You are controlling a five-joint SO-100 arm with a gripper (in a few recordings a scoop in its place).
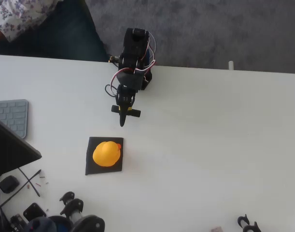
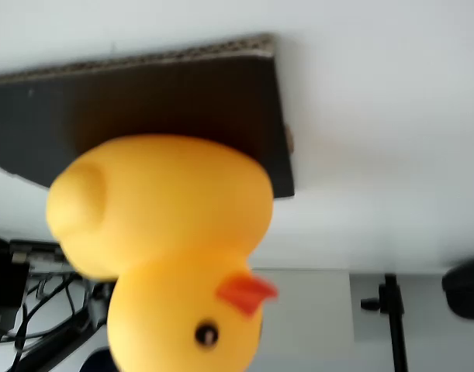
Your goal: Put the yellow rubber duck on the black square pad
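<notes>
The yellow rubber duck [image 1: 106,153] sits on the black square pad [image 1: 91,166], covering its upper middle, with its red-orange beak at the pad's top right corner. In the wrist view the duck [image 2: 167,248] looms large and upside down against the pad [image 2: 182,93]. My gripper [image 1: 122,122] hangs over the bare table just beyond the pad's far edge, pointing toward the duck. Its fingers come together in a narrow tip with nothing between them, and it stands clear of the duck.
A dark laptop edge [image 1: 12,152] and a grey keyboard [image 1: 12,116] lie at the left. Cables and small black parts [image 1: 70,208] crowd the bottom left. A person's patterned sleeve [image 1: 17,17] shows at the top left, beyond the table's far edge.
</notes>
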